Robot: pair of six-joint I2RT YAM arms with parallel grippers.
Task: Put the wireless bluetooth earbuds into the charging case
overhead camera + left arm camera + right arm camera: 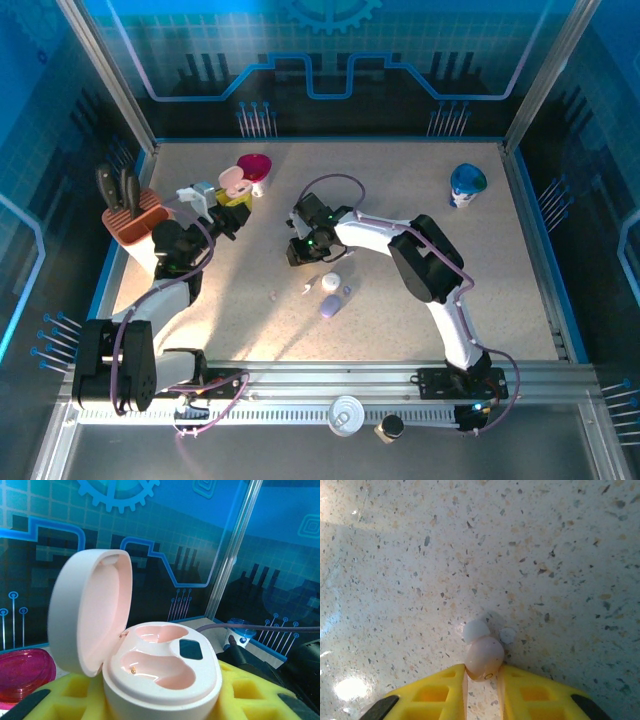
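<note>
The charging case (165,680) is a white oval with a pink inside, and its lid (90,615) stands open. Both of its wells are empty. My left gripper (160,702) is shut on its base with yellow fingers and holds it up at the back left (235,183). My right gripper (484,674) is down at the table, left of centre (298,252). Its yellow fingertips press both sides of a pinkish earbud (485,656) with a white tip. A tiny white piece (508,635) lies just beyond. Other loose earbuds (307,288) lie on the table nearby.
A white oval case (331,283) and a purple one (329,306) lie near the table's middle. A red holder with black tools (133,217) stands at the left. A magenta bowl (255,165) sits behind the left gripper, and a blue-topped bottle (466,183) at the back right.
</note>
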